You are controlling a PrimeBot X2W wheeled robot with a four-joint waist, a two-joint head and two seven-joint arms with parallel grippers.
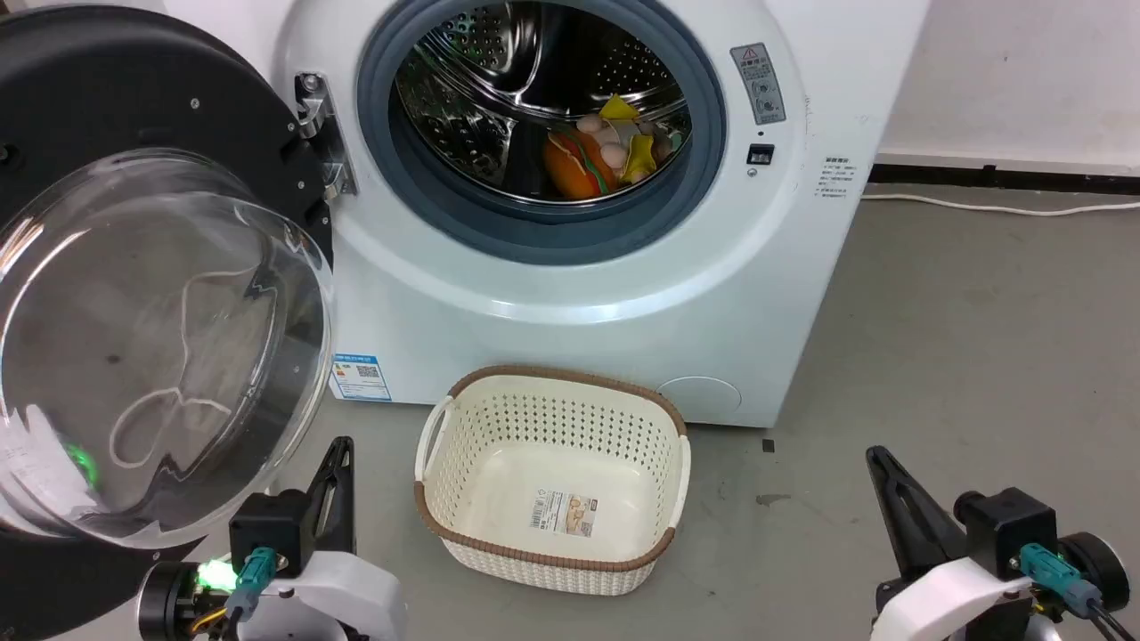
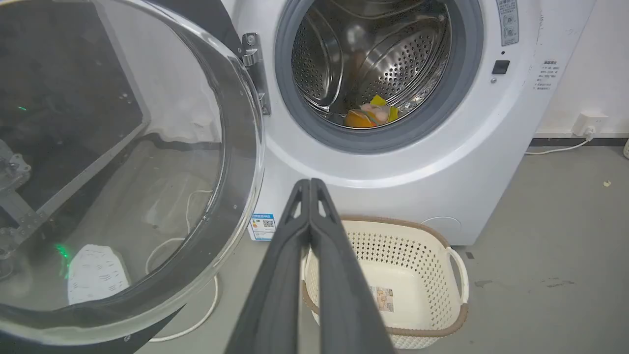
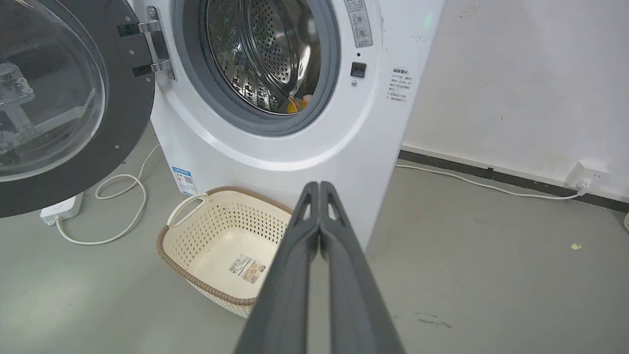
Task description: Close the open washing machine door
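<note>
The white washing machine (image 1: 623, 294) (image 2: 417, 162) (image 3: 354, 147) stands before me, its steel drum holding toy food. Its door (image 1: 151, 338) (image 2: 123, 172) (image 3: 64, 108), black-rimmed with a bulging clear window, hangs wide open on the left from a metal hinge (image 1: 319, 133). My left gripper (image 1: 343, 443) (image 2: 310, 183) is shut and empty, low beside the door's lower right edge, not touching it. My right gripper (image 1: 873, 454) (image 3: 319, 186) is shut and empty too, low at the right above the floor, well away from the door.
A cream perforated basket (image 1: 499, 401) (image 2: 442, 275) (image 3: 177, 241) sits empty on the grey floor in front of the washer, between my two arms. A white cable (image 3: 123, 196) and power strip (image 3: 61, 211) lie on the floor under the door. A wall stands at the right.
</note>
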